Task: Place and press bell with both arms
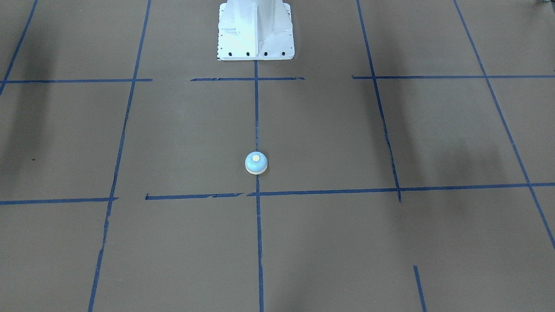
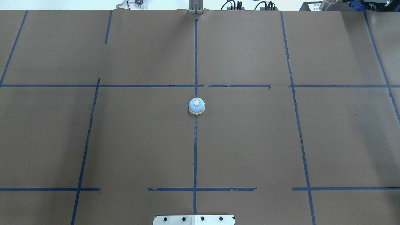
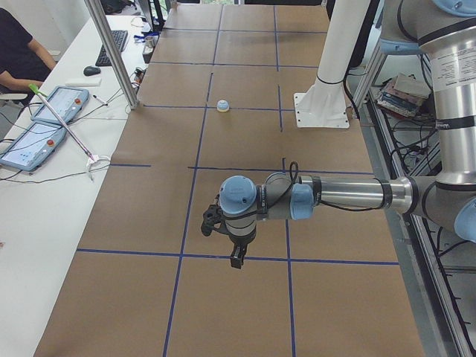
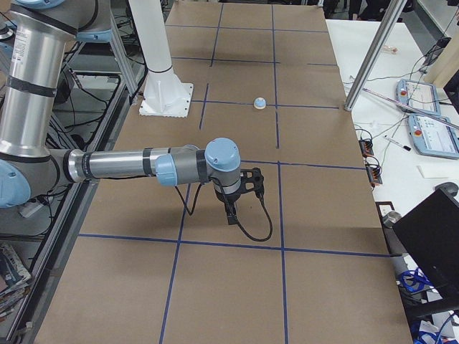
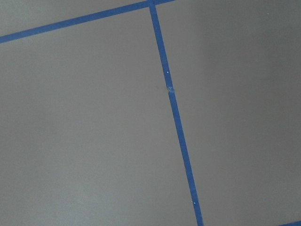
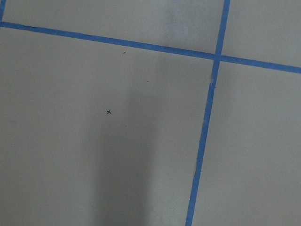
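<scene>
On the centre blue tape line (image 2: 195, 150) of the brown paper-covered counter (image 2: 140, 140), the bell (image 2: 197, 106) sits upright with its cream button facing up, just short of a crossing of tape lines and well out in front of the white pedestal (image 1: 256, 30). The left arm (image 3: 342, 195) reaches out level over its own end of the counter, well apart from the bell, with the left end effector (image 3: 235, 259) pointing down above the paper. The right arm (image 4: 122, 165) does likewise at the opposite end, the right end effector (image 4: 231, 215) hanging down with a black cable looped beside it. For both I cannot tell how far the jaws are parted, but they grip nothing
</scene>
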`<state>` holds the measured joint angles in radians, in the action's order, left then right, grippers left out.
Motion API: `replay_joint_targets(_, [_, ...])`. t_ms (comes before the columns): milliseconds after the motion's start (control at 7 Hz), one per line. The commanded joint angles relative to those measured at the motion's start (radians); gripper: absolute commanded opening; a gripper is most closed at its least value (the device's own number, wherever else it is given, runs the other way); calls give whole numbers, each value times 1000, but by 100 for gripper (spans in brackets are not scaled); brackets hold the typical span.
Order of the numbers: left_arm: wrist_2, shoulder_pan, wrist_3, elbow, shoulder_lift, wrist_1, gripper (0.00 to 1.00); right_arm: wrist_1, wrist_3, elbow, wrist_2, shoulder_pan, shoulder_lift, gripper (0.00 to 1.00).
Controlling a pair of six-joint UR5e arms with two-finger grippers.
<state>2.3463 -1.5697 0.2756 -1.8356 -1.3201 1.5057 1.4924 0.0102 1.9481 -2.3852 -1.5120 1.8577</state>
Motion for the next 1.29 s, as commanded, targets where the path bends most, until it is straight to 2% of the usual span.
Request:
replay_joint_targets(0, [-11, -1, -4, -25, 4, 31, 100, 2, 1, -2, -2, 3, 2, 100])
replay_joint_targets(429, [4, -1, -1, -27, 1, 7, 100, 0, 4, -9, -2, 6, 5, 100])
replay_joint_targets(714, [66, -3, -2, -10, 12, 7, 100, 0, 10, -17, -2, 6, 9, 100])
replay_joint_targets(1143, [59, -1, -4, -2, -8, 8, 100, -1, 13, -17, -5, 4, 12, 100])
